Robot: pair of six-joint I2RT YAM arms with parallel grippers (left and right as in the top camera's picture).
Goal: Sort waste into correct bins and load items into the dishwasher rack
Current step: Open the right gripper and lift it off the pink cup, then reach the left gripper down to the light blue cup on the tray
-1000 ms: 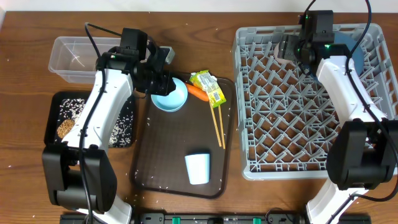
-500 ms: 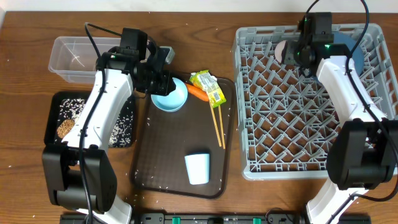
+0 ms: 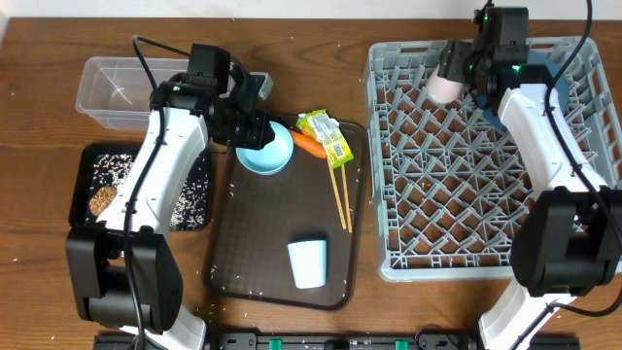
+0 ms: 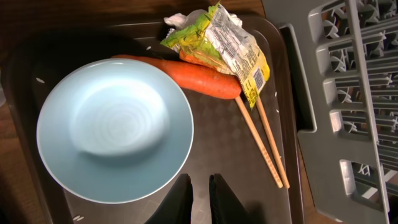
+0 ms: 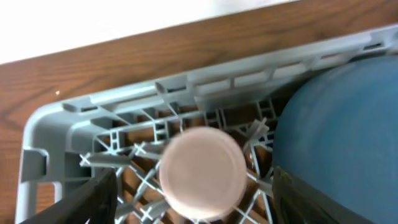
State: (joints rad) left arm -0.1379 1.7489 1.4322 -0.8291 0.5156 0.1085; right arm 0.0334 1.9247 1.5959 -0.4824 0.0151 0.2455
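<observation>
Wooden table [image 3: 29,292], pink cup [image 5: 202,173] in grey rack [image 5: 34,140] (base up)

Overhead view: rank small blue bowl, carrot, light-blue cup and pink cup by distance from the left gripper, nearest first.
From the left gripper:
1. small blue bowl, at its fingertips, on the brown tray.
2. carrot, just beyond the bowl.
3. light-blue cup, tray's front end.
4. pink cup, across in the grey rack, back corner.

The rack [image 3: 437,175] is matt grey plastic, the table [image 3: 39,49] grained wood, the bowl [image 4: 115,127] smooth and glossy.
</observation>
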